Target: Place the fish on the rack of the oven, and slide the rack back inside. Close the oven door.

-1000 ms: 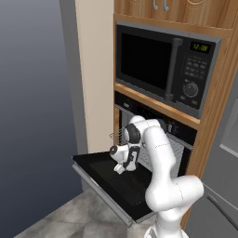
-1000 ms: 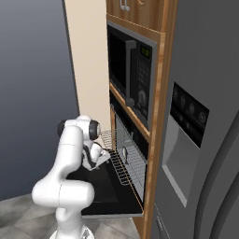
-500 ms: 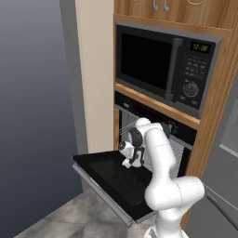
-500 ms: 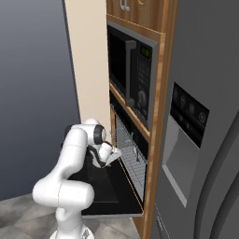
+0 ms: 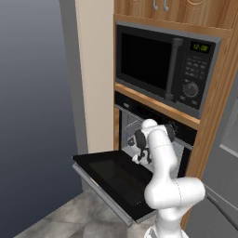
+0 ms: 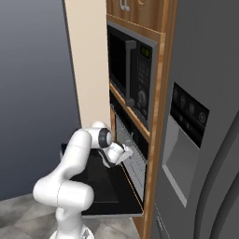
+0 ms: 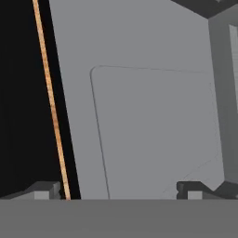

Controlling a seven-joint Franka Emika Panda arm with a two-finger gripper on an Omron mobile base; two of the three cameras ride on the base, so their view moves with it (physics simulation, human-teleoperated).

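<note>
- Since a second ago the arm has swung its gripper [image 5: 141,156] off the middle of the dropped oven door [image 5: 111,179] and in toward the mouth of the oven [image 5: 139,122]; the base has not shifted.
- Left of the jaws and below them, the oven door lies flat open, dark glass upward.
- At the jaws: they stand spread wide and empty, as the hand view shows, its two finger tips [image 7: 44,190] far apart against a plain grey panel.
- Right of the jaws in the right base view, the rack [image 6: 133,158] shows as a wire grid, near them; it has been pushed in off the door.
- I cannot make out the fish among the wires.
- Judgement: the step in hand looks like sliding the rack inside; next, the spread jaws should back out of the oven, then clear the door before lifting it shut.
</note>
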